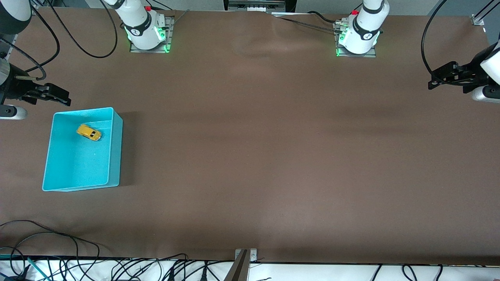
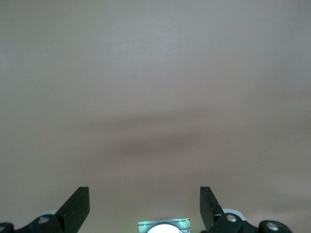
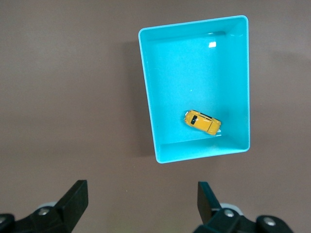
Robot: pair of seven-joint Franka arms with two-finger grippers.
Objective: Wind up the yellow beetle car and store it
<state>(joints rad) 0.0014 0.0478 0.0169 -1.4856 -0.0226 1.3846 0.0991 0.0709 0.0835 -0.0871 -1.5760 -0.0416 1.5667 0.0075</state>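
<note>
We see the car [image 1: 89, 132] already in the bin [image 1: 114, 148]; both the left gripper [image 2: 145, 208] and the right gripper [image 3: 142, 204] wait spread and empty, so we judge nothing remains.

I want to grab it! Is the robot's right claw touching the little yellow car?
Apart. The right wrist view shows the open right gripper over bare table, clear of the yellow beetle car inside the turquoise bin.

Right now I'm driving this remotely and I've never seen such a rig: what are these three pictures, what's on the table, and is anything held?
Two robot arms stand at a brown table. The wide picture looks down from across it; the other two come from cameras on each wrist. The yellow beetle car lies inside the turquoise bin, at the right arm's end of the table. The right gripper hangs open beside the bin, holding nothing. The left gripper waits open over bare table at its own end, also holding nothing.
</note>
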